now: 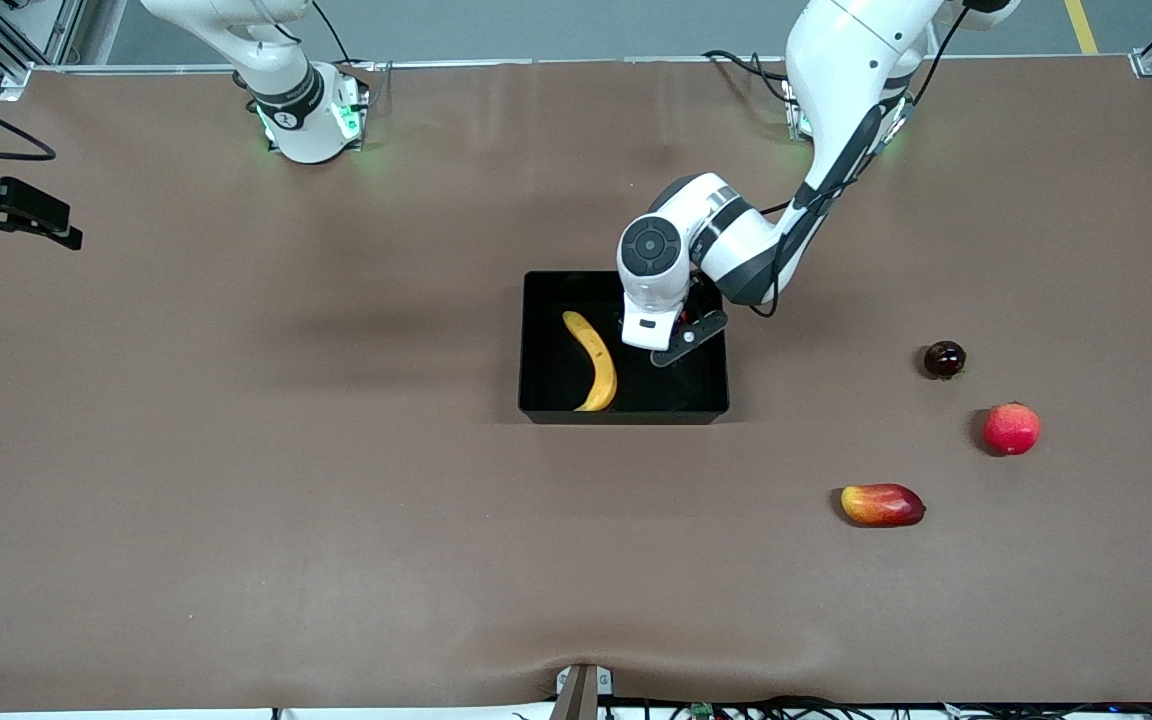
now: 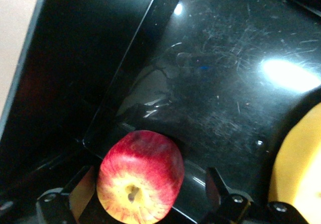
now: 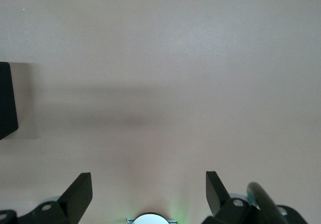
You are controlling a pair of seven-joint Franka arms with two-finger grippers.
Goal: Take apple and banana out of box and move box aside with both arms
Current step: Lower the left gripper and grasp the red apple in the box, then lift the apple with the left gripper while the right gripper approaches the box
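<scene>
Two fruits are in the black box (image 1: 626, 414), but only the banana (image 1: 591, 361) shows from the front; the left arm's wrist hides the rest. The left wrist view supplies the missing one: a small red apple (image 2: 140, 176), its yellowish stem dimple facing the camera, resting on the glossy, scratched floor close to a wall. The left gripper (image 1: 681, 345) is down inside the box with its fingers (image 2: 216, 183) spread wide on either side of the apple. One pad seems to be against the skin, though shadow makes that uncertain; the other stands clear.

The banana is curved and yellow and lies lengthwise along the box's side toward the right arm's end, apart from the apple.

The right gripper (image 3: 148, 183) waits with its jaws wide, over bare table (image 1: 336, 500) at the right arm's end.

Toward the left arm's end, well apart from the box, lie a dark round fruit (image 1: 944, 359), a pink-red round fruit (image 1: 1011, 428) and, nearest the front camera, an oval red-and-yellow fruit (image 1: 882, 505). Broad open brown surface surrounds the box on every side.
</scene>
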